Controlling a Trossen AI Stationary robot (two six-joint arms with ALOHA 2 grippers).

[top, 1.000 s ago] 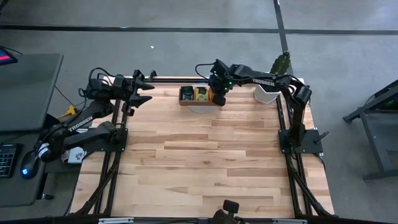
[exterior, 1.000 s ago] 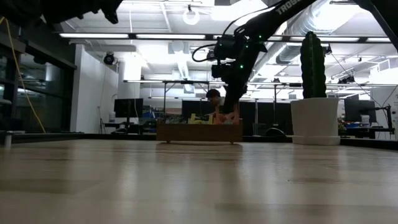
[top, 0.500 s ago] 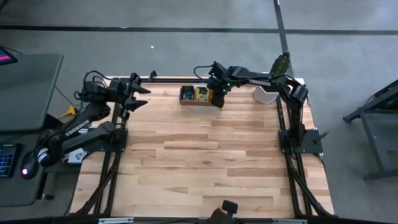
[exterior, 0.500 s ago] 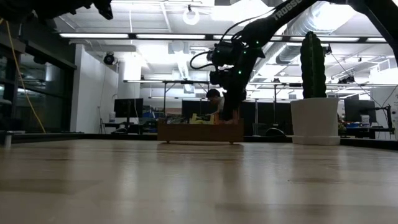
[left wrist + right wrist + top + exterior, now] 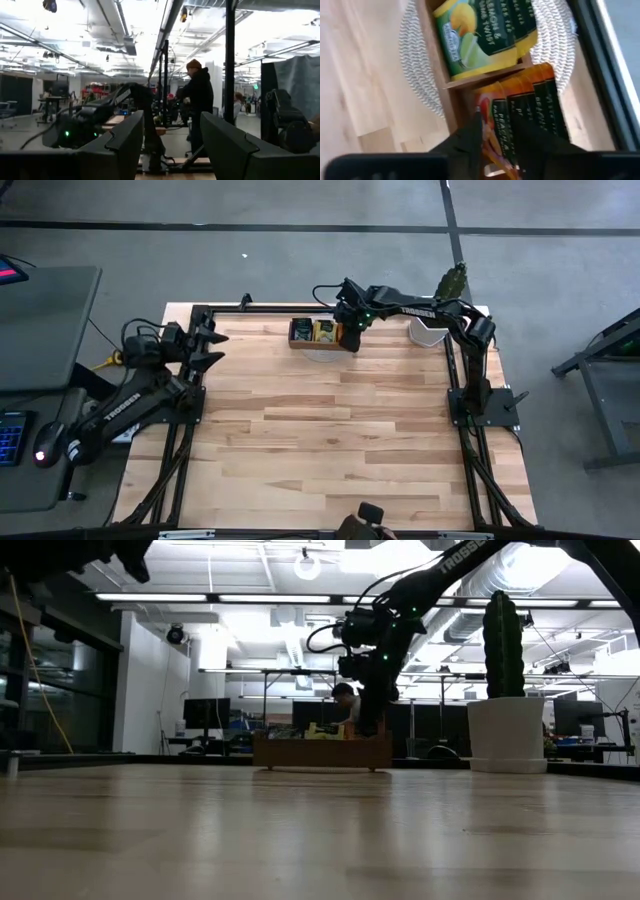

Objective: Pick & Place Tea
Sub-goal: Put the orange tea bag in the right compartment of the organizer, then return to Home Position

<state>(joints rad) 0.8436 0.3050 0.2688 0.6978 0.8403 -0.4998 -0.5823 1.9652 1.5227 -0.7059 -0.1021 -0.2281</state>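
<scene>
The wooden tray (image 5: 300, 342) stands at the table's far edge on a white woven mat (image 5: 415, 60). Yellow-green tea sachets (image 5: 480, 35) fill its middle compartment, and orange tea sachets (image 5: 540, 100) stand upright in its right one. My right gripper (image 5: 497, 131) points steeply down into the right compartment, open, with orange sachets between and beside its fingers. In the high view this gripper (image 5: 350, 335) covers the tray's right end. My left gripper (image 5: 205, 348) hangs open over the table's far left corner and holds nothing. My right gripper reaches from above into the tray's right compartment. One orange sachet (image 5: 501, 131) stands in the gap between the two fingers. I cannot tell whether either finger touches it.
A white pot with a cactus (image 5: 428, 330) stands just right of the tray at the far right corner. The black frame rail (image 5: 270, 308) runs along the far edge. Bare wooden tabletop (image 5: 330, 430) takes up the middle and near side. A person (image 5: 199, 95) stands in the room beyond.
My left gripper has drawn back from the far edge toward the table's left and near side, sinking a little. My right gripper has stayed at the tray's right compartment.
</scene>
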